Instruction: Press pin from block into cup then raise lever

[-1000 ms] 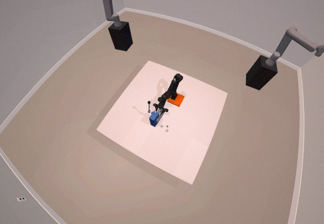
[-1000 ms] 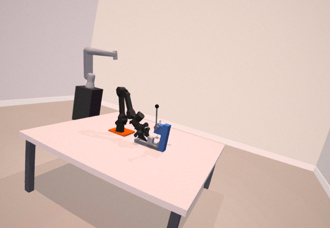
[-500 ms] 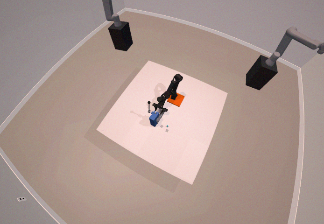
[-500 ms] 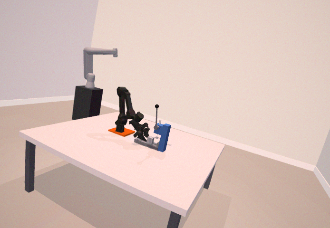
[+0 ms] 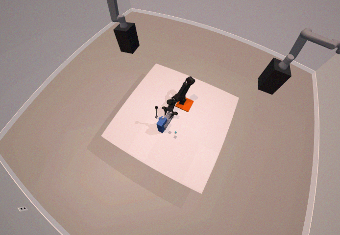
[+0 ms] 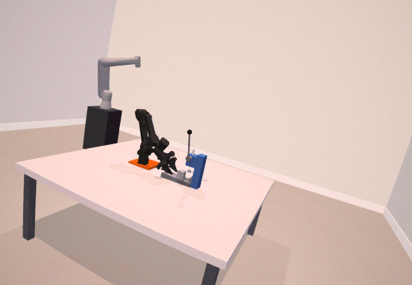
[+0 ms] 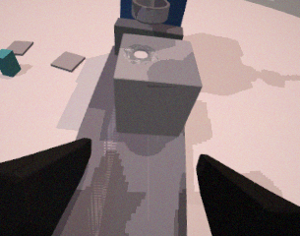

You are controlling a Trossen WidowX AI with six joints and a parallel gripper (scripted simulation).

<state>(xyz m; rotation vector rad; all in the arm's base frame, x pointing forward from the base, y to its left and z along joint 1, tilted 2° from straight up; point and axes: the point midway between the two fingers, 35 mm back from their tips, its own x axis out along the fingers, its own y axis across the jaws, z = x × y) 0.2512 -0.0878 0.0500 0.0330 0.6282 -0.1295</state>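
Operator: Where do you find the block?
Technician: You find the grey block on the press bed, upright, on the arm's side of the punch and not under it.
Operator: And the gripper?
Technician: Your gripper is open, nothing between its fingers; the block lies just beyond the fingertips.
Operator: The lever?
Technician: You see it upright beside the blue press frame. Near the bed, you have a small teal block and two flat grey squares.
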